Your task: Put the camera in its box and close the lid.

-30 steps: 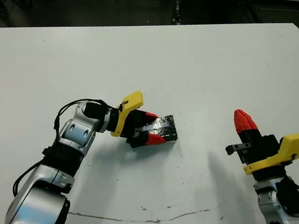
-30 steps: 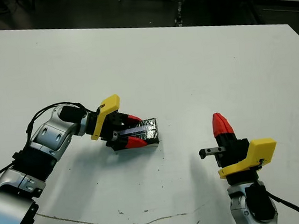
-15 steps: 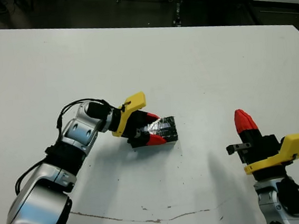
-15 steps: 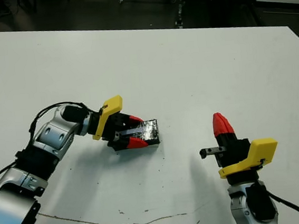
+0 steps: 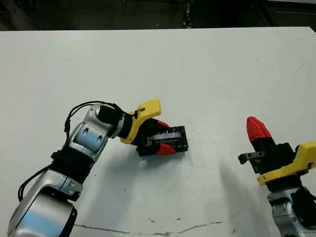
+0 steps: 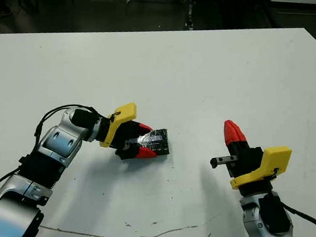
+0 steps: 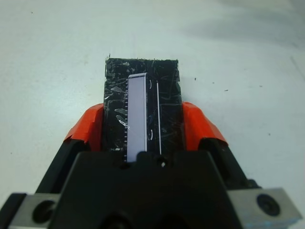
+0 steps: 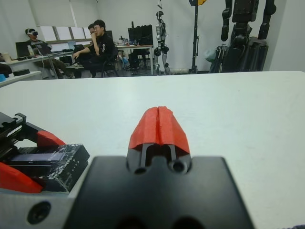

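Left gripper [image 5: 161,140] clamped across box [image 5: 171,140] at mid-counter, one red finger [image 7: 87,129] each side. Left wrist view shows camera [image 7: 137,116] lying along box top, purple face up. Right gripper [image 5: 256,128] fingers pressed together, holding nothing, well apart. White counter [image 5: 209,68], scuffed near edge. Right wrist view: seated people [image 8: 97,45] beyond.

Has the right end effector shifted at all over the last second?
No. The right end effector keeps its place above the table, the same way off the scratch line along the near edge, fingers shut.
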{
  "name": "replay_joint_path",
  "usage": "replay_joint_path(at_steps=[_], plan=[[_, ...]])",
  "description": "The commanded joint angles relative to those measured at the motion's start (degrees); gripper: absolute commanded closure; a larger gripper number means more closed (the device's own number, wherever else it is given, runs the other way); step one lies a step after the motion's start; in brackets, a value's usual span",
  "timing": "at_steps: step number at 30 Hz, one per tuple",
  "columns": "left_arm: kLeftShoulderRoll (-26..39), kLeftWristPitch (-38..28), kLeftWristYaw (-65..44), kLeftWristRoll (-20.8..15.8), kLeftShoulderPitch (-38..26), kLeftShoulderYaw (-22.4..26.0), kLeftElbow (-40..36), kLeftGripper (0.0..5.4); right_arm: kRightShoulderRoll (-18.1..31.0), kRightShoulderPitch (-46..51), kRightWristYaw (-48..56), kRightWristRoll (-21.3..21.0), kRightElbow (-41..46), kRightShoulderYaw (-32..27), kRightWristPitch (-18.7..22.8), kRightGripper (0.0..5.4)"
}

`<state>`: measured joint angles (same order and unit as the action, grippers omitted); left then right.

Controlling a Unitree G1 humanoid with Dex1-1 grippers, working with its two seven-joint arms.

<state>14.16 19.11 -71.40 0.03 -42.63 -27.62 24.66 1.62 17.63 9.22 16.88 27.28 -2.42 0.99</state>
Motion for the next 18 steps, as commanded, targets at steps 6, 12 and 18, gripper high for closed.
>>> replay_joint_path(at_steps=[6, 12, 18], plan=[[-4.18, 0.29, 7.14, 6.60, 6.20, -8.59, -2.30, 1.47, 0.30, 0.92, -0.16, -0.49, -0.36, -0.25, -0.06, 5.40], [-3.45, -1.71, 8.76, 6.65, 7.59, -8.20, -3.13, 0.66, 0.30, 0.99, 0.15, 0.10, -0.37, -0.37, 0.06, 5.40], [-2.13, -1.10, 9.52, 6.46, 8.81, -7.74, -4.13, 0.02, 0.31, 1.07, 0.25, 0.10, -0.41, -0.38, -0.02, 5.40]])
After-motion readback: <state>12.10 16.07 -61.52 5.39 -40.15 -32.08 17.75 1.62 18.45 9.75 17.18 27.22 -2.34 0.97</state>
